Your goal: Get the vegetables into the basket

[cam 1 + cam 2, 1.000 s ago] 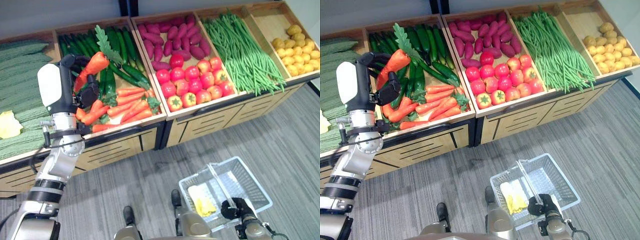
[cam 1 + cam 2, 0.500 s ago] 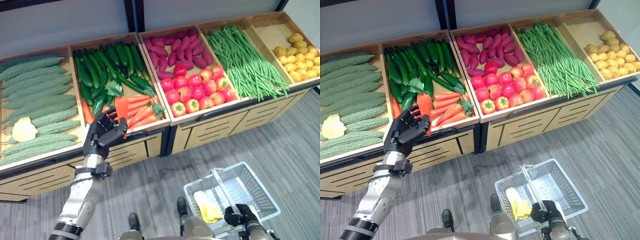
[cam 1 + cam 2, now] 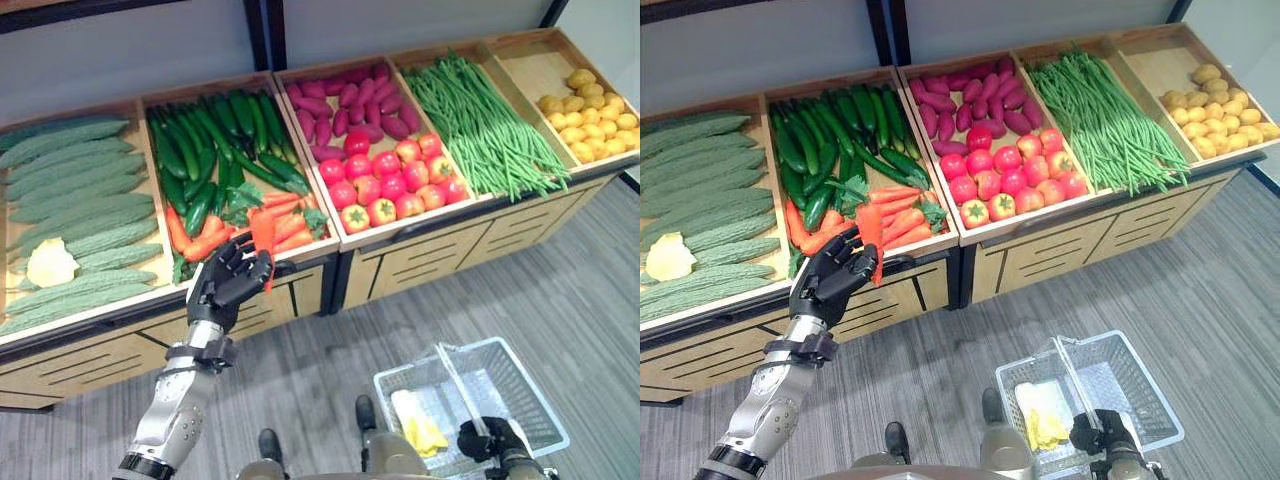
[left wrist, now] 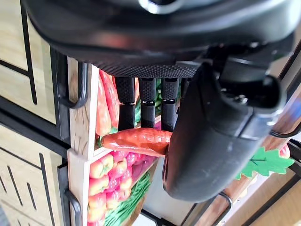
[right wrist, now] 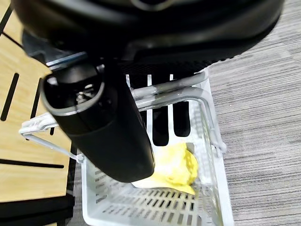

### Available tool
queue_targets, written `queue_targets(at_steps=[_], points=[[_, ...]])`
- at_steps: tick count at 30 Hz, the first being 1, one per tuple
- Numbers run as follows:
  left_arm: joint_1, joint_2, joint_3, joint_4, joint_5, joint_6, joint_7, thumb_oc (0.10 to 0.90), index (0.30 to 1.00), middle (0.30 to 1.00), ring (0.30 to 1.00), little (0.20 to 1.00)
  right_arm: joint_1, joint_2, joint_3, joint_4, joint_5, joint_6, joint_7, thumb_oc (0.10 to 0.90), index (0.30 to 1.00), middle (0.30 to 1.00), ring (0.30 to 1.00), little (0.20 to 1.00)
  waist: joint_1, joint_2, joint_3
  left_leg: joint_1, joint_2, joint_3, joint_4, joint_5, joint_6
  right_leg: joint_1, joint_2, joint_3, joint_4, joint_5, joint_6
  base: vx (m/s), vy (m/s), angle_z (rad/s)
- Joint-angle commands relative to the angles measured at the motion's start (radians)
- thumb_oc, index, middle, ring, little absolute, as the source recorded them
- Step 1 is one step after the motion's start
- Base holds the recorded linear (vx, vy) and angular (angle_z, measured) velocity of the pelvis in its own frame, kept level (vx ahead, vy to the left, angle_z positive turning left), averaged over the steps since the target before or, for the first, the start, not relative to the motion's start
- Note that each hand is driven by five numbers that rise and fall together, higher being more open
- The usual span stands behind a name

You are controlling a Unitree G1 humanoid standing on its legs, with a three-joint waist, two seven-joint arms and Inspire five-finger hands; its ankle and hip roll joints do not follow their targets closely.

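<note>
The left hand (image 3: 228, 285) was curled round a carrot (image 3: 263, 236), held upright above the front edge of the wooden produce stand (image 3: 300, 290), just before the bin of carrots and cucumbers (image 3: 215, 150). In the left wrist view the fingers (image 4: 141, 101) wrapped the carrot (image 4: 136, 141) from one side with the thumb on the other. The right hand (image 3: 1095, 438) was closed round the handle (image 5: 174, 92) of the white plastic basket (image 3: 530, 400), which hung low over the grey floor, well apart from the stand. Inside the basket lay a vegetable, white at one end and yellow at the other, near the wall closest to the robot. The next bin along the stand held tomatoes (image 3: 390, 185) at its front edge.
</note>
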Motion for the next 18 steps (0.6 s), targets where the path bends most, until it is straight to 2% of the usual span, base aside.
queue_targets(at_steps=[1, 2, 3, 5, 6, 9, 11, 13, 16, 17, 18], points=[[-0.128, 0.036, 0.009, -0.074, 0.024, -0.09, -0.026, 0.4, 0.3, 0.3, 0.3, 0.3, -0.013, -0.022, -0.005, -0.048, 0.043, -0.032, -0.028, 0.4, 0.3, 0.3, 0.3, 0.3, -0.013, -0.064, 0.009, 0.012, 0.004, -0.016, 0.182, -0.195, 0.022, -0.088, -0.134, 0.052, 0.085, 0.193, 0.132, -0.1, 0.203, -0.2], [-0.144, 0.039, 0.0, -0.078, 0.023, -0.091, -0.026, 0.4, 0.3, 0.3, 0.3, 0.3, -0.004, -0.015, -0.013, -0.056, 0.056, -0.03, -0.032, 0.4, 0.3, 0.3, 0.3, 0.3, -0.03, -0.066, 0.018, 0.014, -0.003, 0.008, 0.18, -0.192, 0.029, -0.115, -0.149, 0.056, 0.066, 0.26, 0.132, -0.1, 0.197, -0.33], [-0.153, 0.043, -0.004, -0.074, 0.025, -0.093, -0.025, 0.4, 0.3, 0.3, 0.3, 0.3, 0.002, -0.009, -0.014, -0.056, 0.061, -0.031, -0.028, 0.4, 0.3, 0.3, 0.3, 0.3, -0.035, -0.06, 0.021, 0.015, -0.001, 0.016, 0.176, -0.191, 0.032, -0.123, -0.152, 0.038, 0.066, 0.251, 0.132, -0.15, 0.228, -0.51], [-0.167, 0.052, -0.013, -0.074, 0.039, -0.087, -0.025, 0.4, 0.3, 0.3, 0.3, 0.3, 0.003, -0.002, -0.011, -0.052, 0.071, -0.029, -0.025, 0.4, 0.3, 0.3, 0.3, 0.3, -0.037, -0.048, 0.023, 0.007, -0.003, 0.043, 0.171, -0.186, 0.046, -0.132, -0.171, -0.031, 0.095, 0.197, 0.127, -0.15, 0.229, -0.33], [-0.171, 0.055, -0.01, -0.071, 0.046, -0.083, -0.027, 0.4, 0.3, 0.3, 0.3, 0.3, 0.003, -0.002, -0.012, -0.046, 0.072, -0.028, -0.025, 0.4, 0.3, 0.3, 0.3, 0.3, -0.027, -0.04, 0.024, -0.001, -0.001, 0.064, 0.169, -0.179, 0.053, -0.128, -0.181, -0.099, 0.139, 0.149, 0.109, -0.17, 0.226, -0.29], [-0.16, 0.054, 0.007, -0.08, 0.053, -0.079, -0.024, 0.4, 0.3, 0.3, 0.3, 0.3, -0.005, 0.005, -0.001, -0.039, 0.068, -0.029, -0.025, 0.4, 0.3, 0.3, 0.3, 0.3, -0.004, -0.027, 0.018, -0.011, 0.013, 0.117, 0.154, -0.158, 0.064, -0.087, -0.197, -0.195, 0.244, 0.073, 0.081, -0.13, 0.159, -0.74], [-0.136, 0.055, 0.027, -0.098, 0.054, -0.075, -0.023, 0.4, 0.3, 0.3, 0.3, 0.3, -0.012, 0.007, 0.005, -0.038, 0.062, -0.03, -0.026, 0.4, 0.3, 0.3, 0.3, 0.3, 0.018, -0.018, 0.008, -0.005, 0.022, 0.148, 0.149, -0.175, 0.065, -0.049, -0.216, -0.248, 0.331, 0.027, 0.088, -0.05, 0.099, -1.01], [-0.122, 0.057, 0.037, -0.105, 0.056, -0.073, -0.025, 0.4, 0.3, 0.3, 0.3, 0.3, -0.018, 0.006, 0.009, -0.031, 0.059, -0.03, -0.028, 0.4, 0.3, 0.3, 0.3, 0.3, 0.028, -0.021, 0.002, -0.008, 0.026, 0.169, 0.148, -0.172, 0.066, -0.024, -0.222, -0.266, 0.347, 0.025, 0.089, -0.07, 0.011, -0.85], [-0.081, 0.072, 0.066, -0.119, 0.06, -0.068, -0.028, 0.4, 0.3, 0.3, 0.3, 0.3, -0.035, 0.01, 0.025, -0.047, 0.053, -0.032, -0.031, 0.4, 0.3, 0.3, 0.3, 0.3, 0.061, -0.043, -0.021, -0.011, 0.042, 0.242, 0.146, -0.161, 0.06, 0.038, -0.228, -0.306, 0.302, 0.035, 0.099, -0.03, -0.056, -0.73], [-0.081, 0.072, 0.066, -0.119, 0.06, -0.068, -0.028, 0.4, 0.3, 0.3, 0.3, 0.3, -0.034, 0.01, 0.025, -0.047, 0.053, -0.032, -0.031, 0.4, 0.3, 0.3, 0.3, 0.3, 0.061, -0.043, -0.021, -0.011, 0.042, 0.243, 0.146, -0.161, 0.06, 0.038, -0.228, -0.306, 0.302, 0.035, 0.099, 0.0, -0.117, -1.06], [-0.068, 0.071, 0.081, -0.119, 0.062, -0.068, -0.03, 0.4, 0.3, 0.3, 0.3, 0.3, -0.034, 0.009, 0.026, -0.051, 0.045, -0.033, -0.031, 0.4, 0.3, 0.3, 0.3, 0.3, 0.072, -0.054, -0.03, -0.007, 0.043, 0.278, 0.154, -0.166, 0.059, 0.048, -0.231, -0.352, 0.266, 0.041, 0.105, 0.01, -0.092, -0.76]])
